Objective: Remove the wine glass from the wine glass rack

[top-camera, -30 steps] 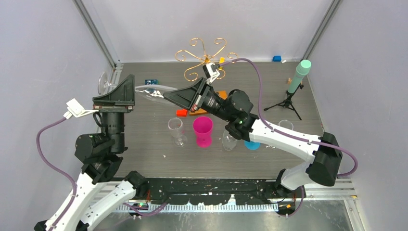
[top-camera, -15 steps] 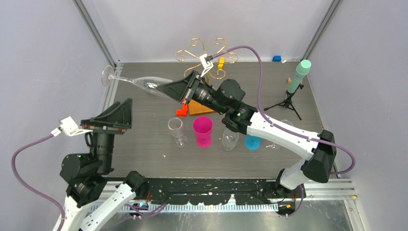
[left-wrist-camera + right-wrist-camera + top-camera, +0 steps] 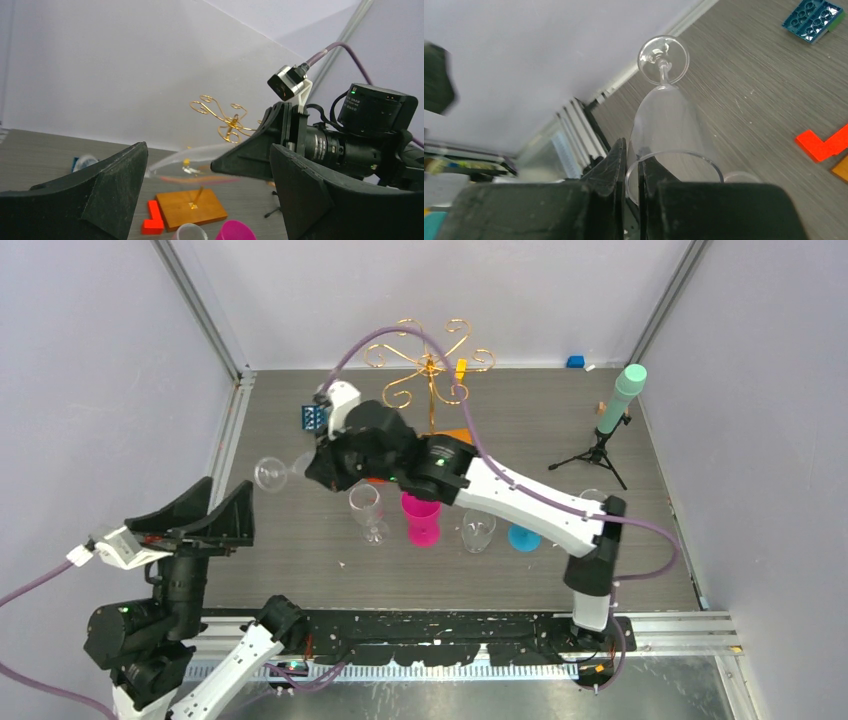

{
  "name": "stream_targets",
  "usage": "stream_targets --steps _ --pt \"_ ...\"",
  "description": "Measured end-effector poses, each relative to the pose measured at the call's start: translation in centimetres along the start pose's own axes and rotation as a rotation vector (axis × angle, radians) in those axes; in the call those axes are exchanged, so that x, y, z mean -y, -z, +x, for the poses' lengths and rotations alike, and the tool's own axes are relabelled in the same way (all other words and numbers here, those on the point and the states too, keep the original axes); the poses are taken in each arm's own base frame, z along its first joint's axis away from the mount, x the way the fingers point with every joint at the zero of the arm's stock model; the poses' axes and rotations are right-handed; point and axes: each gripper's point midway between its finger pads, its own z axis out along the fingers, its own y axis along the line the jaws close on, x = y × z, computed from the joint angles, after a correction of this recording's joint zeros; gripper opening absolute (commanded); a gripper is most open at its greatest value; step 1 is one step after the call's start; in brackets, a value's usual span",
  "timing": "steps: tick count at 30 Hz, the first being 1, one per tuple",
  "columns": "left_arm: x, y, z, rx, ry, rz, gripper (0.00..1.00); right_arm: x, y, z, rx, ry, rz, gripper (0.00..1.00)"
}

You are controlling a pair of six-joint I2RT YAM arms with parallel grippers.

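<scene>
Wine glass (image 3: 664, 120) is off the wine glass rack (image 3: 430, 358), held sideways in the air over the left part of the counter (image 3: 300, 555). Its foot points left, away from the rack, w/ no wire touching it. Right gripper (image 3: 631, 156) pinches the bowl's rim; the glass wall sits in the narrow gap betw. its 2 fingers. Left gripper (image 3: 226, 502) is spread wide w/ nothing in it, high at the counter's left side, well apart from the glass. Rack stands upright at back centre on its wooden base (image 3: 190, 205), which the right arm partly hides in the top view. Near the arm's front side: 2 clear glasses and 1 pink cup (image 3: 421, 512), all upright on the counter.
</scene>
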Motion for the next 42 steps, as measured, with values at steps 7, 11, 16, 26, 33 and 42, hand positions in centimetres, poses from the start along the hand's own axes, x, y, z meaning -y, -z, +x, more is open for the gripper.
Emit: stream_targets --steps 7,11,16,26,33,42 --pt "-3.0 1.2 -3.2 0.066 -0.037 -0.162 0.93 0.1 -3.4 7.2 -0.281 0.203 0.124 0.0" --pt "-4.2 1.6 -3.1 0.06 -0.063 -0.222 0.93 2.0 -4.2 11.4 -0.432 0.255 0.186 0.0" --pt "-5.4 2.3 -3.2 0.062 -0.078 -0.275 0.93 4.0 -3.9 14.5 -0.555 0.28 0.241 0.0" --pt "-6.1 2.8 -3.6 0.078 -0.085 -0.302 0.93 4.5 -3.6 14.9 -0.582 0.284 0.254 0.0" --pt "-6.3 3.1 -3.7 0.085 -0.081 -0.308 0.93 4.7 -4.1 15.6 -0.595 0.29 0.252 0.06" --pt "-6.3 3.1 -3.6 0.081 -0.084 -0.309 0.93 4.7 -4.4 15.1 -0.578 0.307 0.251 0.43"
